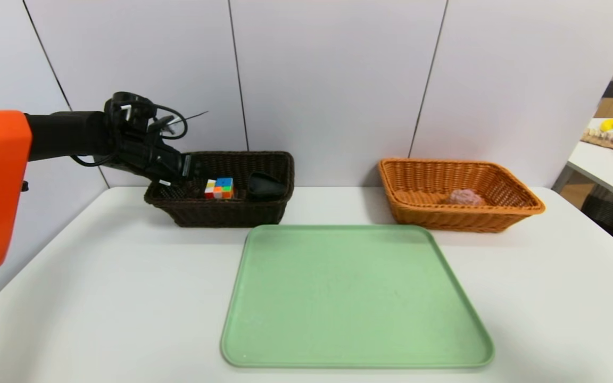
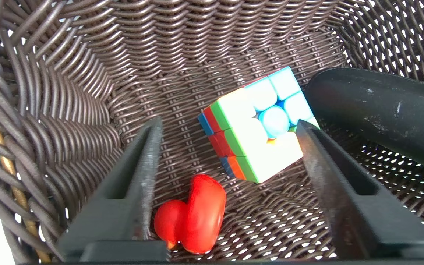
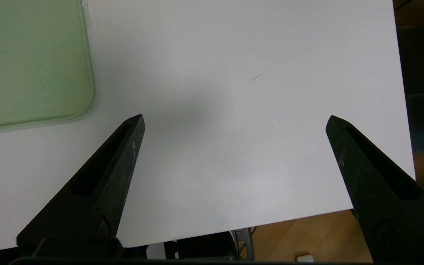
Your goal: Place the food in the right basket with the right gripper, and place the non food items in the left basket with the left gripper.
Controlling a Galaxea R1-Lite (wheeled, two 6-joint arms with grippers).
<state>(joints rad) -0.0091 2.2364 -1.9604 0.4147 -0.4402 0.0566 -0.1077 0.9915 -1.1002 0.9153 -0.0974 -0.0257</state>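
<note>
Left basket point(image 1: 221, 210), dark brown wicker, far left of the desk point(image 1: 99, 276): contains the puzzle cube point(image 2: 258, 123), the black glasses case point(image 2: 377, 110) and the red rubber duck point(image 2: 191, 217). All three lie on the basket floor. The cube sits between duck and case; the case appears to touch or nearly touch the cube.

Left pincer point(image 2: 228, 127): positioned over the near-left end of that basket, pointing down into it. Fingers stand wide apart and grip nothing. The duck lies below and between them, free of both.

Right basket point(image 1: 461, 197), orange-tan wicker, far right of the desk: holds the bun point(image 1: 465, 198), resting on its floor.

Right pincer point(image 3: 234, 121): parked above bare desk at the near right corner, beside the corner of the green tray point(image 3: 31, 62). Fingers fully spread, empty.

Green tray, head view: nothing on it.

Assessment: the sorting looks complete. Every non-food item is in the left basket and the food is in the right one. No loose item is visible on the desk. What appears to remain is drawing the left arm clear of the basket.
</note>
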